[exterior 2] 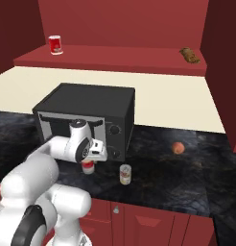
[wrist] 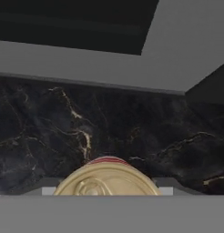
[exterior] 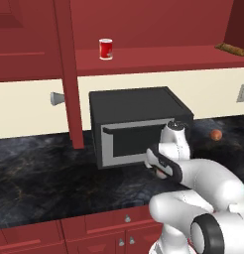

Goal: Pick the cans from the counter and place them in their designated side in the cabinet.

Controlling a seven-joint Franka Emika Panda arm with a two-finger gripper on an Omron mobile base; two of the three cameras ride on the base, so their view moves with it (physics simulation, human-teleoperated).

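My gripper (exterior 2: 88,163) points down in front of the microwave, its jaws around the red-over-white can (exterior 2: 88,167), low over the counter (exterior 2: 187,180). The hand view shows that can's golden lid (wrist: 107,179) very close, with a red rim behind it and dark marble beyond. I cannot tell whether the can is off the worktop. The whitish can (exterior 2: 125,174) stands upright on the counter just right of the hand. Above, the cabinet shelf (exterior 2: 120,61) (exterior: 158,57) is open, with its narrow door panel (exterior: 69,74) at the left.
A black microwave (exterior: 134,124) (exterior 2: 91,110) stands right behind the hand. An all-red can (exterior: 105,48) (exterior 2: 55,44) sits on the shelf's left side, a brown item (exterior 2: 189,55) at its right end. An orange fruit (exterior 2: 177,147) lies on the counter to the right.
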